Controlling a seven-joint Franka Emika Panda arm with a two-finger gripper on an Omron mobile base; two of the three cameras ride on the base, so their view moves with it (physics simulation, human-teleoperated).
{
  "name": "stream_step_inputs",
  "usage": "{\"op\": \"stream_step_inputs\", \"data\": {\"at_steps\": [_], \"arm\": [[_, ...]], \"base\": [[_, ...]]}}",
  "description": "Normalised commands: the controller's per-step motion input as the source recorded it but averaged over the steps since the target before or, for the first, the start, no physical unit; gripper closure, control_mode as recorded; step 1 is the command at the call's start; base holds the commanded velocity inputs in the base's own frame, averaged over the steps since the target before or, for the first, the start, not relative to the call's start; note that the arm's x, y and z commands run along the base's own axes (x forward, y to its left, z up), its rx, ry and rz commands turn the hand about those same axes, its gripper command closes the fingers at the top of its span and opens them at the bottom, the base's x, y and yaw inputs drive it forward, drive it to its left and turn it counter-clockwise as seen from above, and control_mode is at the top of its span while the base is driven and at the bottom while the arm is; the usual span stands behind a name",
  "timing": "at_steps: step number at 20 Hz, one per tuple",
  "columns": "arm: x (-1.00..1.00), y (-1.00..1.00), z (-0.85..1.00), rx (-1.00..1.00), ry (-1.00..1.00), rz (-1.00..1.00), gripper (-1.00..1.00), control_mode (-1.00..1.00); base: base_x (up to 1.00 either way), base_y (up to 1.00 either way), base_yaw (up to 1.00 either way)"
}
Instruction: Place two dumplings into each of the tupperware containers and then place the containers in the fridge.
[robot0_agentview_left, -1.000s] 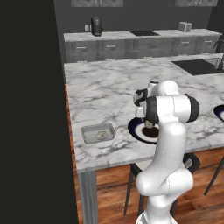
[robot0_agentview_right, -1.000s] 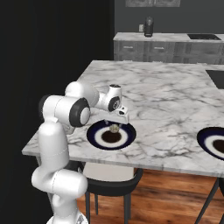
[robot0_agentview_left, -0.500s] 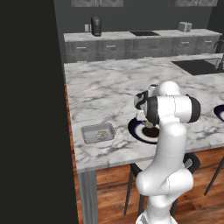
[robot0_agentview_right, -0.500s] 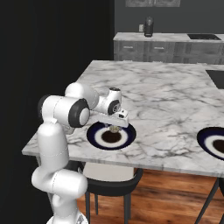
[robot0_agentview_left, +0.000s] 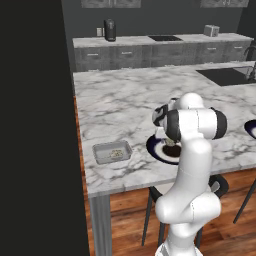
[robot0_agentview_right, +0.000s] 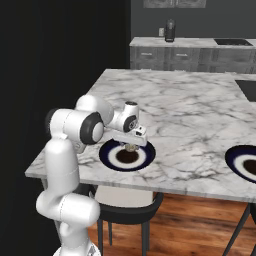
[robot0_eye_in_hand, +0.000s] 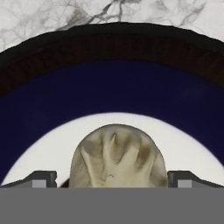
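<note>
Dumpling (robot0_eye_in_hand: 117, 156), pale beige with pleated folds, at our six o'clock on the plate (robot0_eye_in_hand: 109, 87); gripper (robot0_eye_in_hand: 112, 178) spread wide around it.

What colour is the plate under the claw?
Dark blue plate with a white centre and brown outer rim; the hand view shows it best.

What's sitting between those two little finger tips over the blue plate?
A dumpling lies between the open gripper's tips, on the plate, in the hand view.
</note>
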Motion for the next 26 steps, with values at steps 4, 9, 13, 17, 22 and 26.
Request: {"op": "stream_step_inputs", "data": {"at_steps": [4, 9, 13, 17, 22, 26], "arm": [[0.0, 0.0, -0.2, 0.0, 0.0, 0.0, -1.0, -1.0], [0.0, 0.0, -0.04, 0.0, 0.01, 0.0, 1.0, -1.0], [-0.15, 0.13, 0.13, 0.0, 0.0, 0.0, 1.0, -1.0], [-0.11, 0.66, 0.47, 0.0, 0.0, 0.0, 1.0, -1.0], [-0.07, 0.84, 0.39, 0.0, 0.0, 0.01, 1.0, -1.0], [0.0, 0.98, 0.04, 0.0, -0.02, 0.06, 1.0, -1.0]], "base": [[0.0, 0.0, 0.0], [0.0, 0.0, 0.0], [0.0, 0.0, 0.0], [0.0, 0.0, 0.0], [0.0, 0.0, 0.0], [0.0, 0.0, 0.0]]}}
